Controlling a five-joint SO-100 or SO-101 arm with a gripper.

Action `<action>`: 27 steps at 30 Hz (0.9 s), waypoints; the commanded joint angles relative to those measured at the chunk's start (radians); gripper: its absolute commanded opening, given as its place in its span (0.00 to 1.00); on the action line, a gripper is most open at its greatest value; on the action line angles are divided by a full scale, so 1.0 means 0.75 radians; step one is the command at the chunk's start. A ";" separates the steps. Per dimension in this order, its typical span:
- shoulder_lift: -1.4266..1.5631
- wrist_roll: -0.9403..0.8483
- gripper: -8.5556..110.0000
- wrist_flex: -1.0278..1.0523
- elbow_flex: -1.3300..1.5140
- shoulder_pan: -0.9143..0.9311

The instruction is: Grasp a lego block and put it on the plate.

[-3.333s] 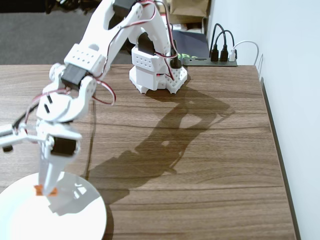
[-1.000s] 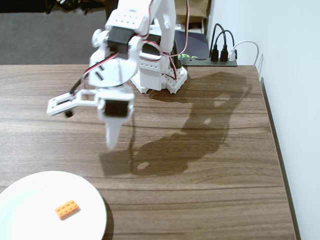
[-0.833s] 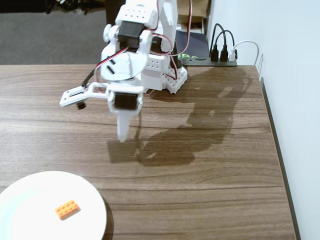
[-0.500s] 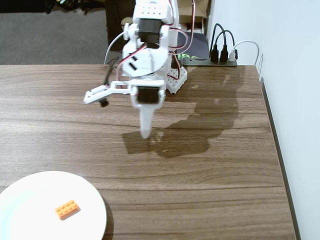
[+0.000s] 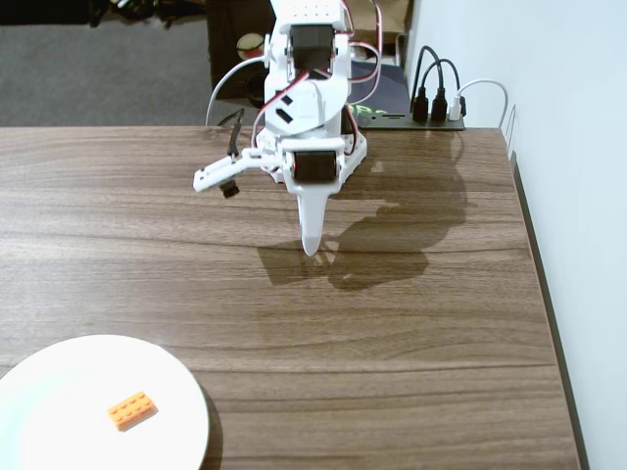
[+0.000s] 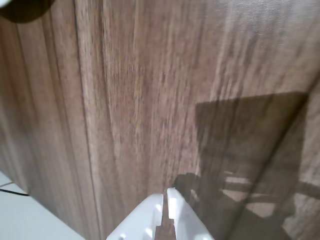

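The orange lego block [image 5: 131, 409] lies flat on the white plate [image 5: 59, 392] at the bottom left of the fixed view. My gripper [image 5: 312, 248] hangs over the bare wood near the table's middle, far up and to the right of the plate. Its white fingers point down and sit together, with nothing between them. In the wrist view the gripper [image 6: 165, 193] enters from the bottom edge, shut and empty, over wood grain and its own shadow. Only the plate's rim, not the block, shows in the wrist view, at the top left corner.
The arm's white base [image 5: 338, 157] stands at the table's far edge, with a black power strip and plugs [image 5: 436, 106] behind it. A white wall [image 5: 578, 196] runs along the table's right edge [image 5: 539, 284].
The arm has let go of the block on the plate, then swung right and back toward its base. The block now lies still on the plate.
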 commanded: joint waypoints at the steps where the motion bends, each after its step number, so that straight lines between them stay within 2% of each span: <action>1: 0.098 0.029 0.08 0.084 0.004 -0.002; 7: 0.280 0.051 0.08 0.245 0.039 -0.006; 20: 0.607 0.063 0.08 0.411 0.098 0.018; 27: 0.630 0.070 0.08 0.425 0.104 0.029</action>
